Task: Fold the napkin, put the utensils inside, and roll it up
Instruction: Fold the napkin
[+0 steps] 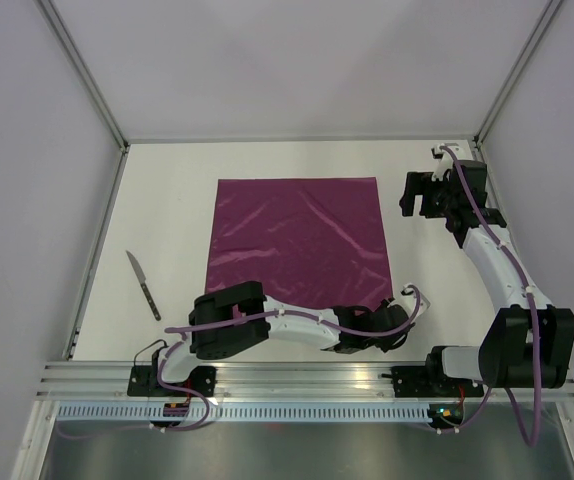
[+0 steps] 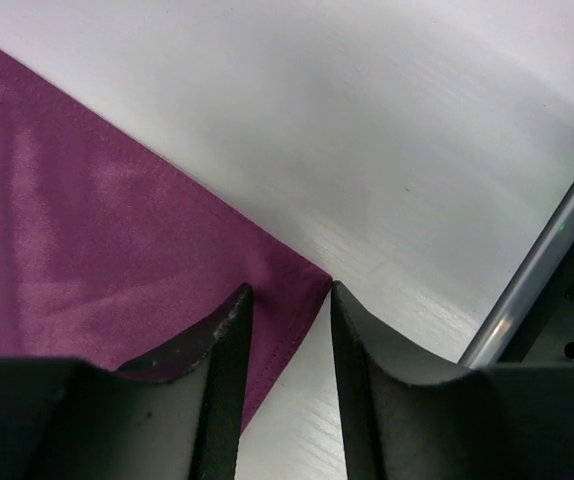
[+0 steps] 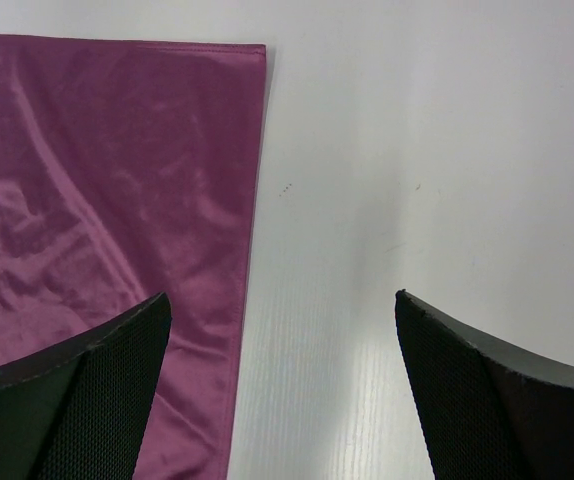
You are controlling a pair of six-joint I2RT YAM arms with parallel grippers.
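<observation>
Across the middle of the white table (image 1: 167,200) the napkin (image 1: 297,235) lies spread flat as a single layer, shiny side up, with soft creases running over it and no fold made yet. Being fully open, it offers its corners as the natural places to take hold.

At its near right corner, the left gripper (image 1: 404,302) has reached across from its base. The left wrist view shows why it sits so low and so close: the cloth's corner tip (image 2: 312,280) points straight into the narrow gap between the two dark fingers (image 2: 222,340), one finger over the fabric and the other over bare table. The jaws are a little apart with the corner lying flat between them, so nothing is pinched yet; this reads as lining up for a grasp.

Beside the far right corner, the right gripper (image 1: 422,195) hovers with its jaws spread wide and nothing in them. From its wrist camera the napkin's right hem (image 3: 252,200) runs down just inside one finger (image 3: 97,390), with the other over bare table. It looks set to take that edge, so that both right-hand corners could be lifted together and carried over for the first fold.

Well apart on the left, a knife (image 1: 143,285) rests on bare table, blade tip pointing away from the arms, clear of the cloth until folding is done. No other utensil shows in any view.
</observation>
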